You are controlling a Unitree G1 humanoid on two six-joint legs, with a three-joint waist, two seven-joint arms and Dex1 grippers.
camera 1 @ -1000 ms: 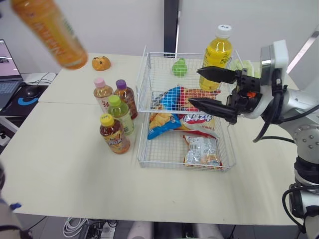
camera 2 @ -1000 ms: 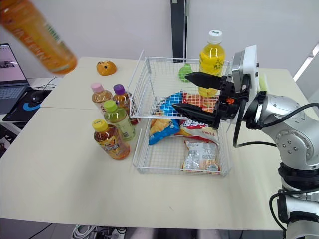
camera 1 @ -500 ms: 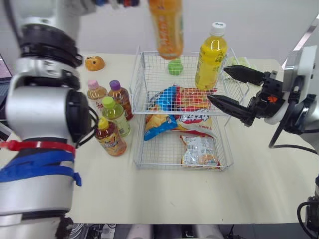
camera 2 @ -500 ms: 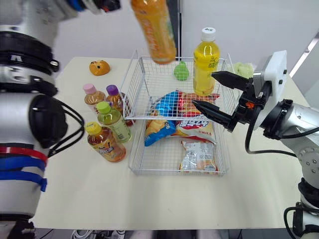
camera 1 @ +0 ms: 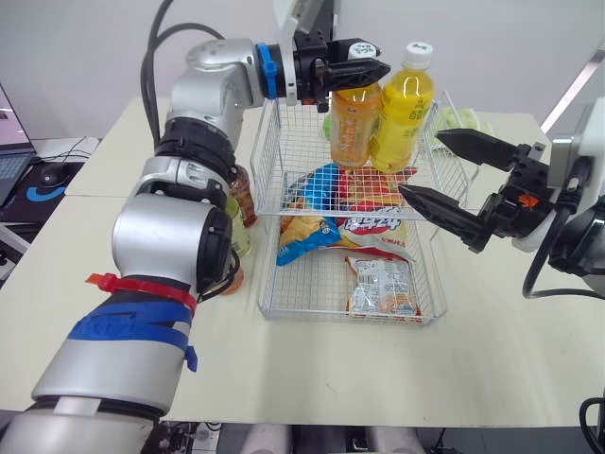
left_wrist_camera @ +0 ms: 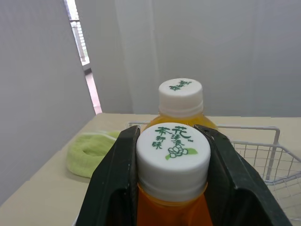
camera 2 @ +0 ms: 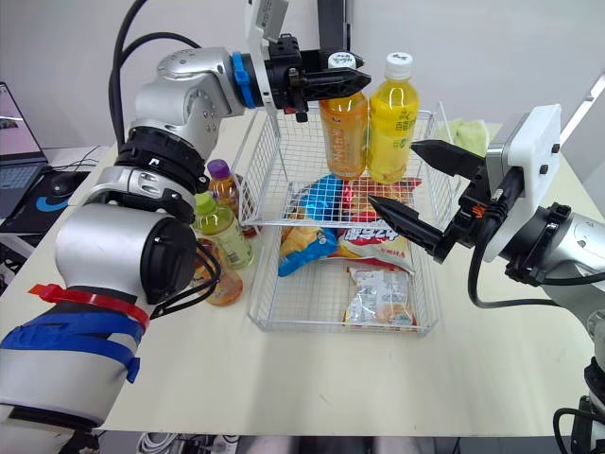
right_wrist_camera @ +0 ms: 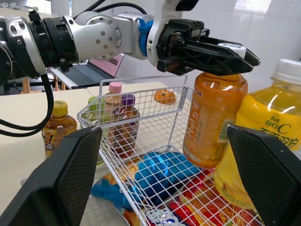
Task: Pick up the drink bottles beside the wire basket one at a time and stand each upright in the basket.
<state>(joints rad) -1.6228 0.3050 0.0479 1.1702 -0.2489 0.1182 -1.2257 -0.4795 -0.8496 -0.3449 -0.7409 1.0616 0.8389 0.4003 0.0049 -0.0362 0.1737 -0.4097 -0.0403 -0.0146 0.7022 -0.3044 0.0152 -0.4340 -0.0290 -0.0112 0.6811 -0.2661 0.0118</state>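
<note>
In the head views, the left gripper point(camera 1: 364, 74) is clamping the orange bottle point(camera 1: 352, 128) just under its cap. It is holding the bottle upright at the far end of the basket point(camera 1: 261, 301), just beside the yellow bottle point(camera 1: 405, 109) standing there. Snack bags point(camera 1: 364, 216) are lying on the basket floor. The right gripper point(camera 1: 423, 163) is hovering at the basket's right side, spread wide and gripping nothing. More bottles point(camera 2: 219, 232) are standing on the table point(camera 1: 473, 359) left of the basket, partly hidden behind the left arm.

In the left wrist view, the two black fingers point(left_wrist_camera: 115, 183) are pressing on either side of the orange bottle's white cap point(left_wrist_camera: 173, 157). A green cloth point(left_wrist_camera: 89, 150) is lying on the table beyond.

In the right wrist view, that arm's own fingers point(right_wrist_camera: 75, 174) are standing far apart and empty. Between them the orange bottle is standing on the basket's upper wire floor over a blue bag point(right_wrist_camera: 162, 172); whether they are touching cannot be told.
</note>
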